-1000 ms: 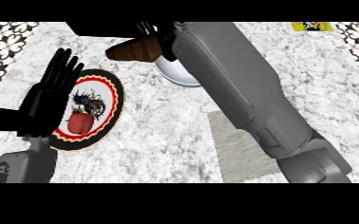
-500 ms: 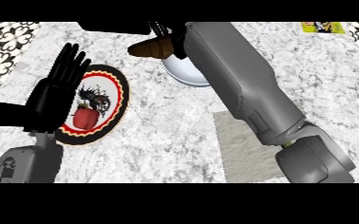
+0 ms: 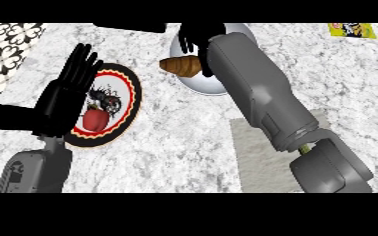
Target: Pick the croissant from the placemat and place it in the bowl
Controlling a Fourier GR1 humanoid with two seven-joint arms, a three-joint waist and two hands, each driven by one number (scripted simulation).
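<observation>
The right robot hand [image 3: 198, 39], fingers curled round the croissant [image 3: 181, 65], has carried it from beside the bowl [image 3: 203, 82] to over its left rim, so a move further right and then the release look left. The left robot hand [image 3: 68, 92] rests open over the plate [image 3: 125, 105].

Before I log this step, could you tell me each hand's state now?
Left hand: open, resting, fingers up.
Right hand: shut on the croissant, over the bowl.
</observation>
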